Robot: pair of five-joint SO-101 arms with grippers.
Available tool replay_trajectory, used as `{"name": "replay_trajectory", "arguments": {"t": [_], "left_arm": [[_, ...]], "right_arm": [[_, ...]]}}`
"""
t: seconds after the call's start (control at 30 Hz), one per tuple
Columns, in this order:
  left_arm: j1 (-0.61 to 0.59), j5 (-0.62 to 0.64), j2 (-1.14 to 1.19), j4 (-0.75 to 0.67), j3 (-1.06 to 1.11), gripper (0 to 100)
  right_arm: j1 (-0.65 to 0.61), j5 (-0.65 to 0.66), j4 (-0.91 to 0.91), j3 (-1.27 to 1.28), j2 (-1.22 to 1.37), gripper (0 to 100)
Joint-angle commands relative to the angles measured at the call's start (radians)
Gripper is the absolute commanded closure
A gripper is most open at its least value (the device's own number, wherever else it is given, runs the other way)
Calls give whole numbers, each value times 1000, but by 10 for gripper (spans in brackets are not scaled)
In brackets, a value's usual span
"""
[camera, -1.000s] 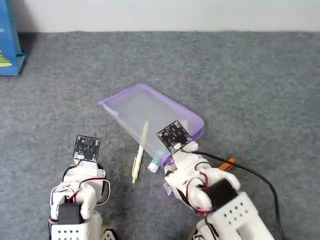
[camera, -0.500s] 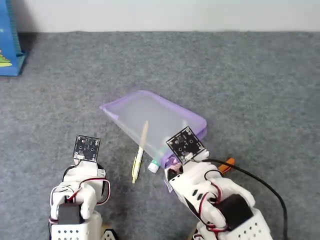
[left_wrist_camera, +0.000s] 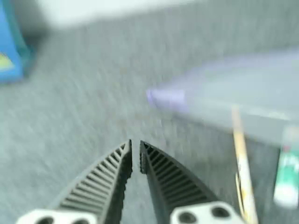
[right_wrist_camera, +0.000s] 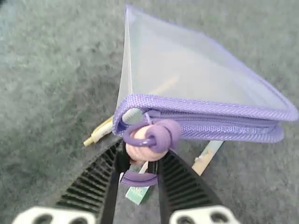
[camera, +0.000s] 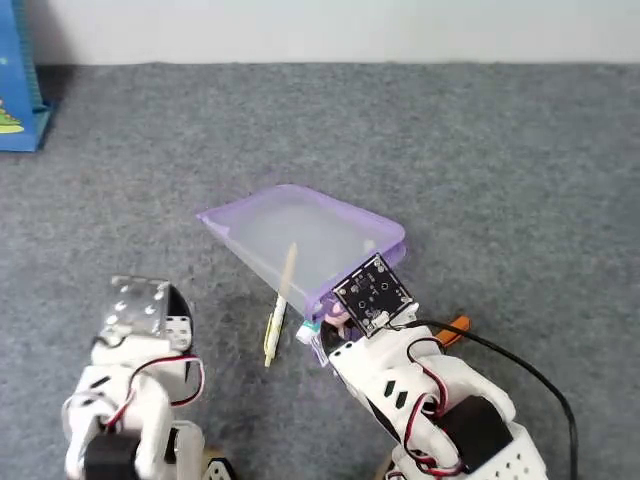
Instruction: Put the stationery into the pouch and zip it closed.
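Observation:
The translucent purple pouch (camera: 300, 240) lies mid-table, and its near end (right_wrist_camera: 201, 116) is raised off the carpet. My right gripper (right_wrist_camera: 140, 151) is shut on the zipper pull (right_wrist_camera: 145, 136), a pink bead on a purple loop, at the pouch's front corner (camera: 325, 322). A wooden pencil (camera: 289, 268) and a yellow pen (camera: 272, 333) lie at the pouch's front edge; I cannot tell whether the pencil's far end is inside. A white-and-green stick (camera: 306, 332) lies beside the right gripper. My left gripper (left_wrist_camera: 135, 145) hovers shut and empty, short of the pouch's left corner (left_wrist_camera: 166, 98).
An orange object (camera: 455, 326) lies on the carpet just right of the right arm, next to its black cable (camera: 520, 360). A blue box (camera: 20, 90) stands at the far left edge. Grey carpet (camera: 480, 160) covers the table up to the white wall.
The right arm rose and lifted the pouch's near corner with it. The left arm rose and tipped up.

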Motion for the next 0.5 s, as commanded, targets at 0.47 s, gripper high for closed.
{"name": "replay_trajectory", "arguments": {"t": [0.47], "left_arm": [[267,281,-11,144,-288,636]], "right_arm": [[-249,124,-58,-316,-10,991]]}}
